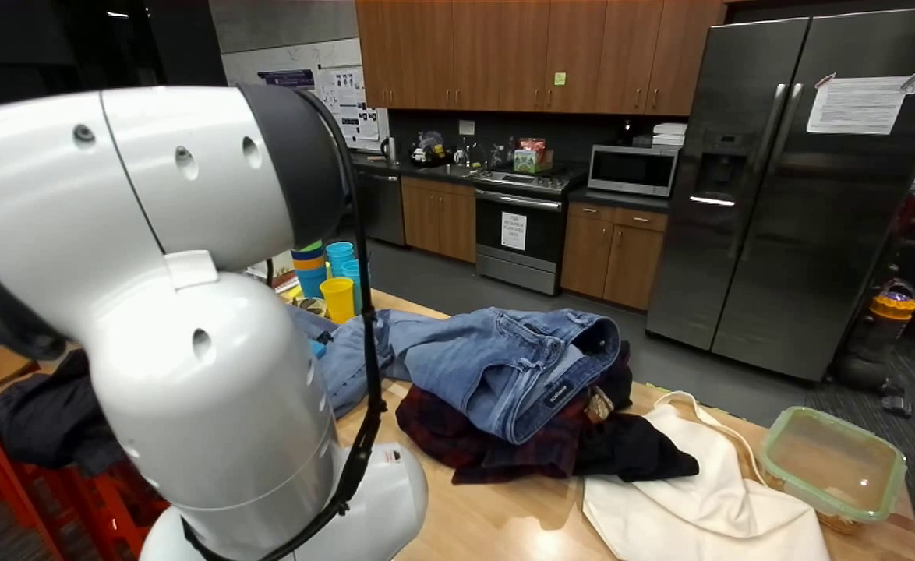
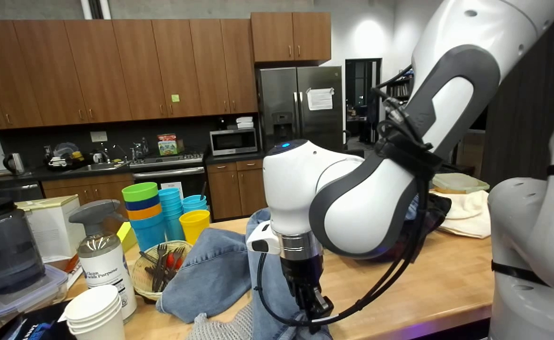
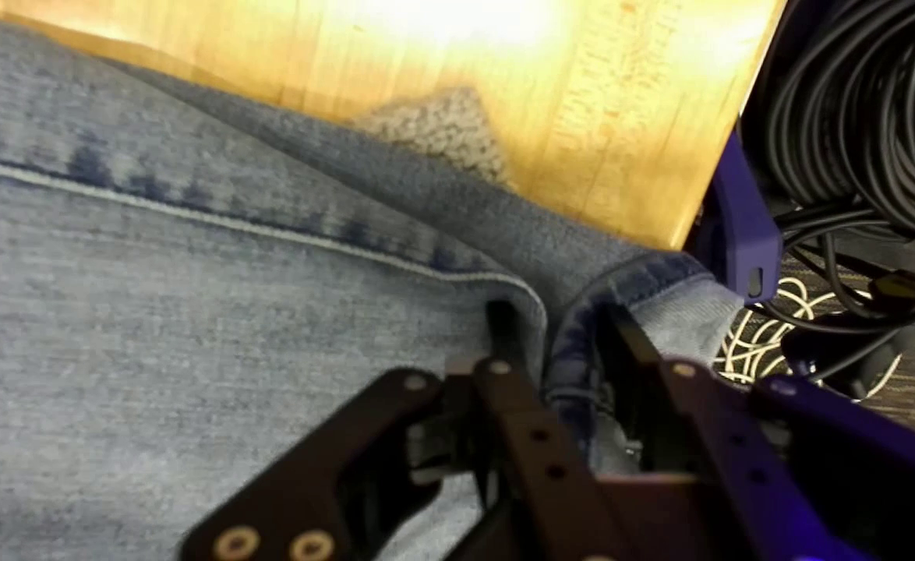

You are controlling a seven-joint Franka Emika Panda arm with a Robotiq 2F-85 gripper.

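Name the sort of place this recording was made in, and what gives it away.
Probably a kitchen in a lab or office: there is a refrigerator, a microwave and an oven, whose paper sign seems to mention research purposes.

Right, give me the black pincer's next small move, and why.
Probably close the black two-fingered pincer slightly further before any lift: it straddles bunched folds of the faded blue denim trouser leg, and the wrist view doesn't settle whether the grip is firm.
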